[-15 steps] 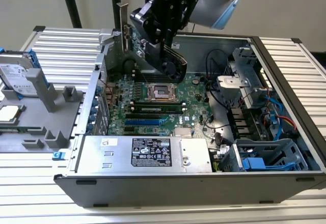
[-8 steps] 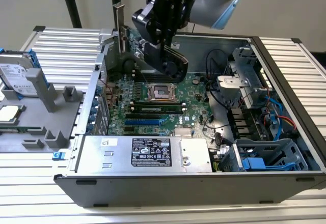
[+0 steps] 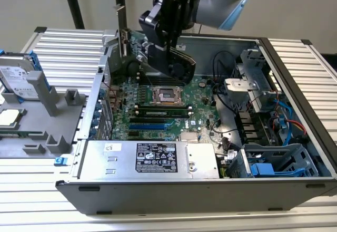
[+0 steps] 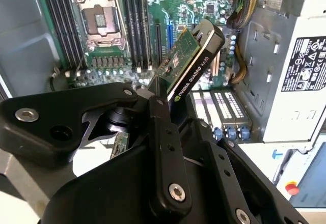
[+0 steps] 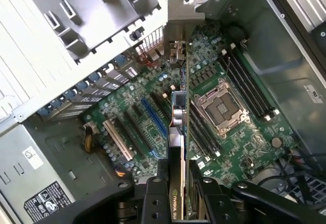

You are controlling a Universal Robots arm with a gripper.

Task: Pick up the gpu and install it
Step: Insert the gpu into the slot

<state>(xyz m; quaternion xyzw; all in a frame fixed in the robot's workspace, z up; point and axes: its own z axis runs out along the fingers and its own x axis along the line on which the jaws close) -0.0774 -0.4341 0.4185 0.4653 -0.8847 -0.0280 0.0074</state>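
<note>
Second wrist view: the gripper (image 4: 168,89) is clamped on the gpu (image 4: 191,63), which juts out ahead of it. The card seemingly hangs clear above the motherboard (image 4: 109,66).

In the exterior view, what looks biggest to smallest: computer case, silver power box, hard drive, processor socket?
1. computer case
2. silver power box
3. hard drive, partly cut off at the picture's edge
4. processor socket

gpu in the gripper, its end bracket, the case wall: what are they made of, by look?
gpu: green circuit board, likely fibreglass laminate. The black cover is probably plastic, semi-gloss with a soft highlight along its edge.
end bracket: looks like thin sheet metal, dull silver-grey, with a bent tab at the end.
case wall: apparently sheet metal, matte grey, flat.
</note>
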